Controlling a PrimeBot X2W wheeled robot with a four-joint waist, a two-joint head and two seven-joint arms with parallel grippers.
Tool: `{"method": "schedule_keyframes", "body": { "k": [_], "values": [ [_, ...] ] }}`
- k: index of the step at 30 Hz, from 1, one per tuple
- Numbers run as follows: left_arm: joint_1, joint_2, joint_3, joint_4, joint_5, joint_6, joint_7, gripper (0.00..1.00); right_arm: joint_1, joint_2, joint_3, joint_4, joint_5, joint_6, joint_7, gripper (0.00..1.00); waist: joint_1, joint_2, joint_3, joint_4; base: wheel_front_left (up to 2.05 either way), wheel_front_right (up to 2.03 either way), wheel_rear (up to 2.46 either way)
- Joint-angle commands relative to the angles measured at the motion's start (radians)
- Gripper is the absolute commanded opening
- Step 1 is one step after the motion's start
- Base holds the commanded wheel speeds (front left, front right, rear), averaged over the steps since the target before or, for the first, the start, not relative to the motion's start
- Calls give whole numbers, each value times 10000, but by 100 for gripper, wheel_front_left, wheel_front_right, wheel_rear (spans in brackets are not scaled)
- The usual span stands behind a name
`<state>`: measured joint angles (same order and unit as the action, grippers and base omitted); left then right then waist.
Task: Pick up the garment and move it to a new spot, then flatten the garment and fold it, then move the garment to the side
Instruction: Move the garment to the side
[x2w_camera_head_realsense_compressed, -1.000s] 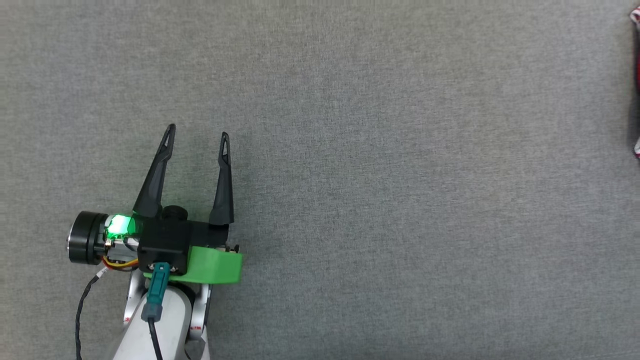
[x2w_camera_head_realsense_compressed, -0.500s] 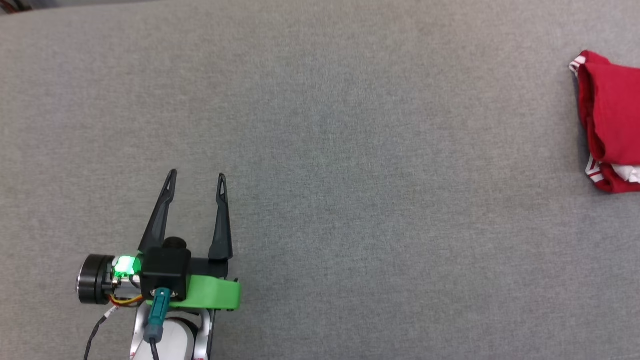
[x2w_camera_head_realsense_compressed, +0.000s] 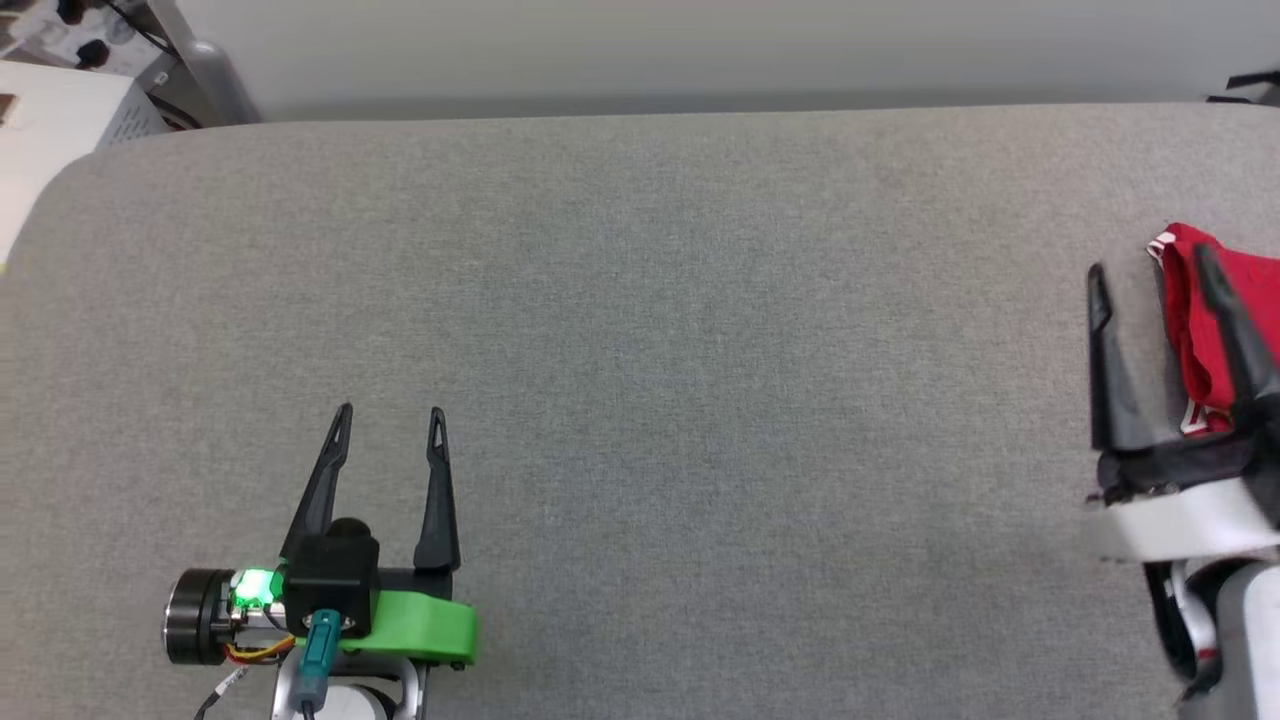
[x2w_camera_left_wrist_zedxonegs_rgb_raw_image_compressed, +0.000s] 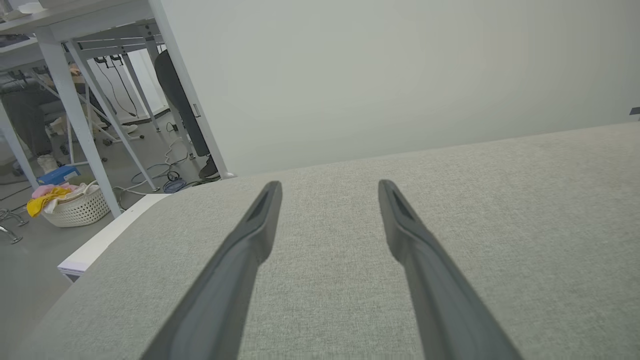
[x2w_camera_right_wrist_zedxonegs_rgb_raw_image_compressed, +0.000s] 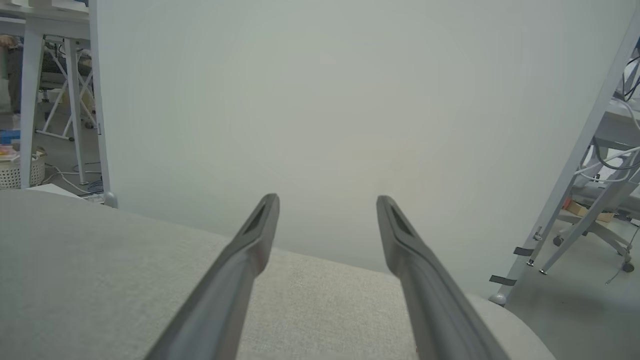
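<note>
The folded red cloth shirt (x2w_camera_head_realsense_compressed: 1190, 330) lies on the grey fabric table (x2w_camera_head_realsense_compressed: 700, 300), far right, by the right gripper (x2w_camera_head_realsense_compressed: 1151, 262). Both that and the left gripper (x2w_camera_head_realsense_compressed: 390, 410) stand wide, empty. The shirt looks soft, light; maybe pinch its striped edge (x2w_camera_head_realsense_compressed: 1160, 243).

My left gripper (x2w_camera_head_realsense_compressed: 390, 410) has long black fingers (x2w_camera_head_realsense_compressed: 438, 500), a green bracket (x2w_camera_head_realsense_compressed: 420, 622), a glowing green light (x2w_camera_head_realsense_compressed: 255, 587) and a teal plug (x2w_camera_head_realsense_compressed: 320, 640); my right gripper (x2w_camera_head_realsense_compressed: 1150, 262) has a white bracket (x2w_camera_head_realsense_compressed: 1190, 525).

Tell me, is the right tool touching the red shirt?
No. In the head view one finger of the open right tool crosses in front of the red shirt, but it is well above the cloth. In the right wrist view its fingers look bare.
</note>
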<state>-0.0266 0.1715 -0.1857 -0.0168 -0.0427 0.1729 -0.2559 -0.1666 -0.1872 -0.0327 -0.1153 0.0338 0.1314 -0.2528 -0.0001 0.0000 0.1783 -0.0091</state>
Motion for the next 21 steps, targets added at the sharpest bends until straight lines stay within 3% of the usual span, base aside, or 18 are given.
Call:
{"method": "schedule_keyframes", "body": {
  "k": [1,10,21],
  "values": [
    [174,-53,56,40,-31,-43,-59,100,371,166,84,-51,26,-7,-85,100,1,0,-408,317,0,0,0],
    [589,-226,101,224,-60,-238,-59,100,2078,976,102,195,426,-7,-88,100,1,0,-972,539,0,0,0],
    [1079,-332,245,305,-95,-572,-59,100,3122,1198,108,167,633,-7,-89,100,1,0,-1366,574,0,0,0]
  ]
}}
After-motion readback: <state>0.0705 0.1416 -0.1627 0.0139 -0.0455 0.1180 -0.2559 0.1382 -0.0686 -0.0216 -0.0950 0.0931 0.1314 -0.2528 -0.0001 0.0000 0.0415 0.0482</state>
